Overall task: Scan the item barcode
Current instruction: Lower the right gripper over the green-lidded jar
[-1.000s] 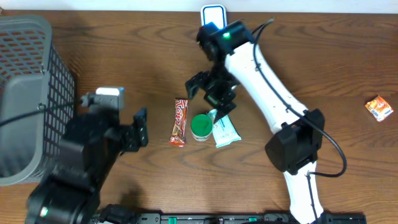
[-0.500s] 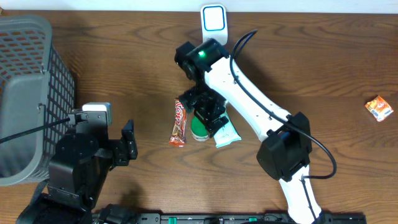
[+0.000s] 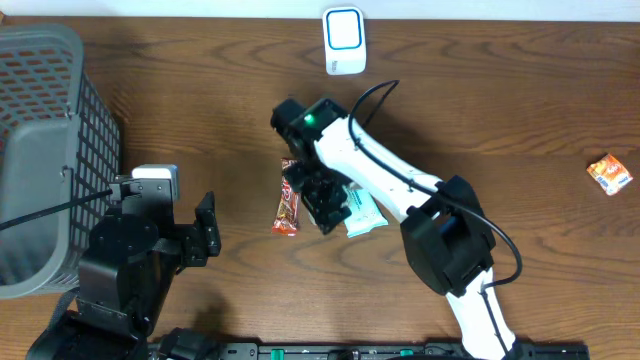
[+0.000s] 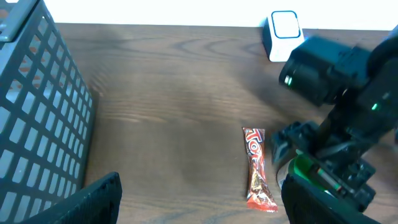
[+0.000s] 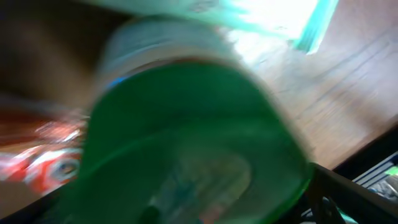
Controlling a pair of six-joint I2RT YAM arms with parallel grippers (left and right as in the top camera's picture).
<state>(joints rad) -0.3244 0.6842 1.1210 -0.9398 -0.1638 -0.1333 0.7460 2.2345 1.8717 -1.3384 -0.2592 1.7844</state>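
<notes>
Right end effector (image 3: 320,200) hides green tub (image 5: 186,143) overhead; wrist reveals it.

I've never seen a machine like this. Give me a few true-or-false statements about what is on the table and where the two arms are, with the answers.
1. A red candy bar lies on the table. True.
2. The white scanner sits inside the grey basket. False: it stands on the table at the far edge, well away from the basket.
3. The left pincer grips the candy bar. False: it is open, empty and apart from the bar.
4. The right pincer is at the green-lidded tub. True.
5. An orange packet lies alone at the right. True.
</notes>
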